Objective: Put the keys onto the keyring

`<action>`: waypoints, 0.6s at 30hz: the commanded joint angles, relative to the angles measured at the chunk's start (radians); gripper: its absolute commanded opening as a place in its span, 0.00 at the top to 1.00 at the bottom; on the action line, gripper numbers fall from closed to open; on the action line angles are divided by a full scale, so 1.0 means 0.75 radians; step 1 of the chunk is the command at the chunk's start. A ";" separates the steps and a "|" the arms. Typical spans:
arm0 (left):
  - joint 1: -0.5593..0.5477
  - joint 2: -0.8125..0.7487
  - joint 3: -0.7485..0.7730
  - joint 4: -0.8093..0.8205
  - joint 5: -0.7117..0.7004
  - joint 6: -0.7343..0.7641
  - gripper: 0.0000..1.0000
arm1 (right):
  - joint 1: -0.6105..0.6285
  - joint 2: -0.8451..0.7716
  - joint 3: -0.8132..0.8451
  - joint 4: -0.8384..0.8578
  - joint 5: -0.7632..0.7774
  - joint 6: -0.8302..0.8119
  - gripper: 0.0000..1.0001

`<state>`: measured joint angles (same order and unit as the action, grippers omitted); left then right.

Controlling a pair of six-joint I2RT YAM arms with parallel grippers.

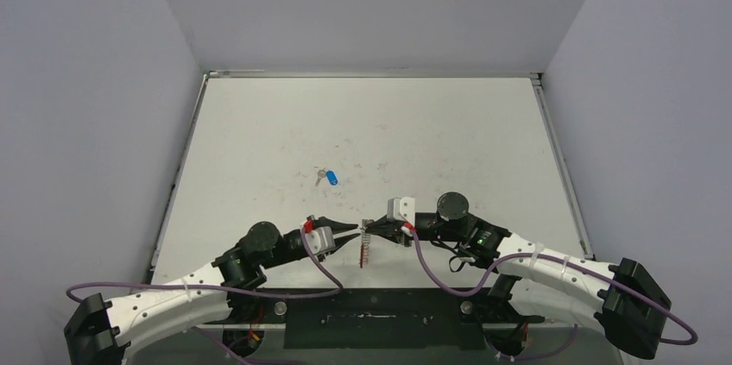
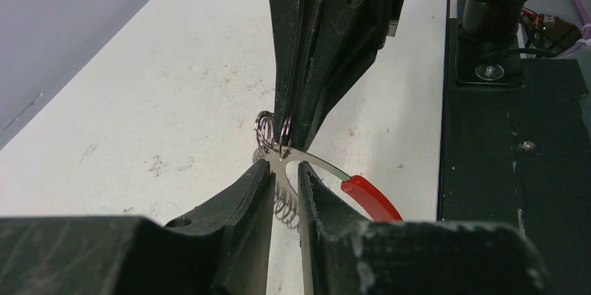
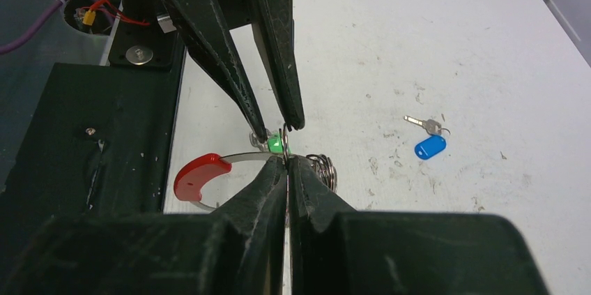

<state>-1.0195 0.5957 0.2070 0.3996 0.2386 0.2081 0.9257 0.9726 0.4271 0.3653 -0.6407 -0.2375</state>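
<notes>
White tabletop [image 1: 432, 123], scuffed, with both arms meeting low over its near edge, tip to tip.

Right gripper [image 3: 288, 169]: fingers clenched on the keyring [image 2: 265, 131], pinching the wire close to the coiled end. The ring hangs clear of the table between the two grippers, and its red sleeve [image 2: 369, 197] curves off to the side nearest the arm bases.

Left gripper [image 2: 286, 187]: jaws a narrow slit apart, with coil wire showing in the gap. From the right wrist view its tips sit right at the green-headed key [image 3: 277, 144], which is touching the ring wire. I cannot tell whether the key is actually pinched or only resting against the tips.

Blue-headed key [image 3: 430, 147]: lying flat on the table, well apart from the arms, toward the middle. Its silver blade is beside the blue head. Not yet on the ring.

Judgement: the step in hand is threading the green key onto the ring.

Notes for doing it well:
- Right hand should stay firm and motionless so the wire end does not swing.
- Left hand needs a sure grip on the plastic head, leaving the hole clear.
- Line the hole up with the free wire end, then slide along the curve of the coil, not across it.
- Go slowly, because everything is tiny and the fingers hide much of the contact.
- Risk: the key slipping out and dropping under the ring.
</notes>
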 commanded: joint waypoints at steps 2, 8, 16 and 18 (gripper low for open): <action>-0.006 0.065 0.065 0.077 0.015 -0.004 0.83 | 0.011 -0.027 0.010 0.090 -0.035 0.012 1.00; -0.007 0.107 0.076 0.142 0.037 -0.015 0.79 | 0.011 -0.025 0.011 0.088 -0.037 0.010 1.00; -0.007 0.091 0.084 0.155 0.042 -0.020 0.82 | 0.011 -0.018 0.015 0.083 -0.044 0.007 1.00; -0.007 0.094 0.086 0.161 0.042 -0.020 0.85 | 0.011 -0.016 0.016 0.080 -0.046 0.006 1.00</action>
<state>-1.0195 0.6750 0.2165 0.4541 0.2520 0.2016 0.9302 0.9730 0.4271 0.3653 -0.6430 -0.2375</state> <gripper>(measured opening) 0.173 0.043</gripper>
